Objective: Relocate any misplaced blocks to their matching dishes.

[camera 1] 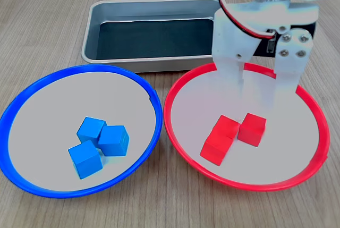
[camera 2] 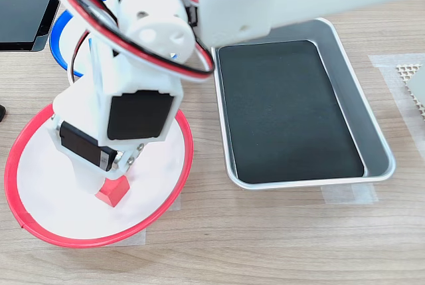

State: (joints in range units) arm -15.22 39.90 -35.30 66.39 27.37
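the claw (camera 1: 260,87) hung open and empty over the red-rimmed dish (camera 1: 180,137), just above three red cubes (camera 1: 234,135); three blue cubes (camera 1: 99,145) sat in the blue-rimmed dish (camera 1: 32,180).

A light wooden table (camera 1: 48,20) carries everything. On it lie a round shallow plate with a blue rim (camera 1: 32,92), a similar plate with a red rim (camera 1: 175,92) just beside it, and behind both a rectangular grey metal tray (camera 1: 98,15).

In the second exterior view, the blue-rimmed plate (camera 2: 61,39) and most red cubes (camera 2: 114,190) are hidden by the arm (camera 2: 133,92).
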